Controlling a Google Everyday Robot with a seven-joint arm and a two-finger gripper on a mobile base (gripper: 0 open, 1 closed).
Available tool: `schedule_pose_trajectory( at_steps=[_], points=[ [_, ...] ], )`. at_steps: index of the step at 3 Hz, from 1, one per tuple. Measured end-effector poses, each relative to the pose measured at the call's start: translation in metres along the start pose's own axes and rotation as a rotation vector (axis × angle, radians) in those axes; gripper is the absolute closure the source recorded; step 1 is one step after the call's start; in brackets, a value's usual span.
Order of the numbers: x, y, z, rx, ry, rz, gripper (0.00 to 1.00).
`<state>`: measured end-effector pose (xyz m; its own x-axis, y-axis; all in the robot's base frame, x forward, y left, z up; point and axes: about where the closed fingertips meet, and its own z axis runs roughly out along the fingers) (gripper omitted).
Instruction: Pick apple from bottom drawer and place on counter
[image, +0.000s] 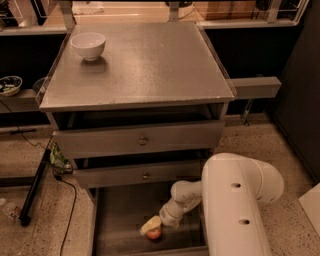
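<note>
The bottom drawer (120, 220) is pulled open below the cabinet, its flat grey floor showing. The apple (154, 233) lies on that floor near the front, small and red-orange. My gripper (151, 227) reaches down into the drawer from the white arm at the right and sits right over the apple, its pale fingertips touching or covering the apple's top. The counter (150, 65) is the broad grey metal top above, with a white bowl on its far left corner.
A white bowl (88, 45) stands on the counter's back left. Two knobbed drawers (142, 141) sit slightly open above the bottom drawer. My bulky white arm (235, 200) fills the lower right. A narrow ledge (255, 87) juts right; a black pole (35, 187) leans at left.
</note>
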<state>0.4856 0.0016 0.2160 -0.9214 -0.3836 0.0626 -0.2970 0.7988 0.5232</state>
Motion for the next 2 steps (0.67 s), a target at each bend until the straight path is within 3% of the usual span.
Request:
schedule_pose_trajectory(
  at_steps=[1, 2],
  points=[
    [-0.0234, 0.0062, 0.0171, -0.032, -0.016, 0.024, 0.00],
    [-0.0248, 0.0039, 0.0252, -0.031, -0.010, 0.033, 0.00]
  ],
)
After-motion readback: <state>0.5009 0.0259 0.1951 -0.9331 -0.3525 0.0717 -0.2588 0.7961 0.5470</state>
